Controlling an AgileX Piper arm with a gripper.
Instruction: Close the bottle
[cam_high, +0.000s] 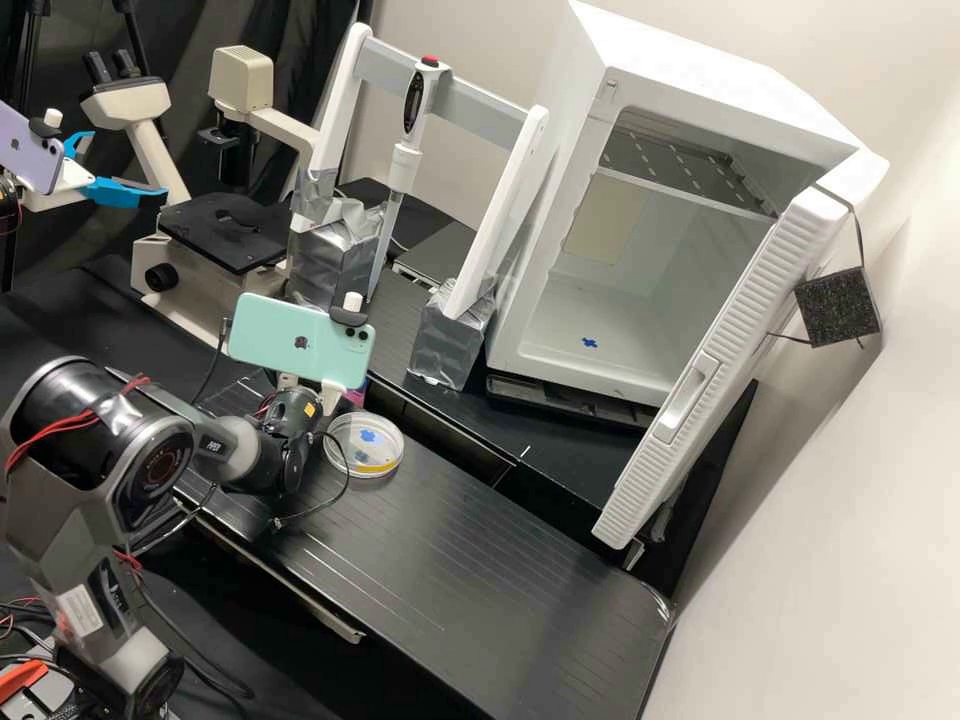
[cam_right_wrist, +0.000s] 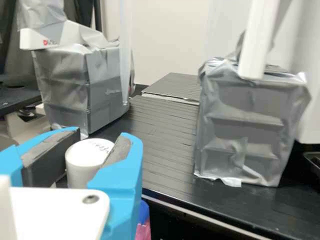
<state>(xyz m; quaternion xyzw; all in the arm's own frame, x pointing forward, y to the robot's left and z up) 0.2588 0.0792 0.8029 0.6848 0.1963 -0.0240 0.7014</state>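
Note:
In the high view the gripper (cam_high: 334, 394) is at the bench's back edge, mostly behind a mint-green phone. A sliver of something pink-purple (cam_high: 356, 397) shows beside it. In the wrist view a round white cap (cam_right_wrist: 89, 159) with dark marks on top is between the dark pads of the gripper (cam_right_wrist: 104, 136), which is shut on it. A pink object (cam_right_wrist: 143, 231) with a blue upper part (cam_right_wrist: 144, 212) is partly covered by one blue finger. Whether this is the bottle, and how the cap stands to its neck, I cannot tell.
A clear round dish (cam_high: 388, 420) lies on the black bench (cam_high: 450, 560) close to the gripper. Behind are a pipette (cam_high: 405, 150) on a white frame with taped bases (cam_high: 452, 340), a microscope (cam_high: 225, 225) and an open white cabinet (cam_high: 560, 360). A second arm's blue fingers (cam_high: 125, 192) show back left.

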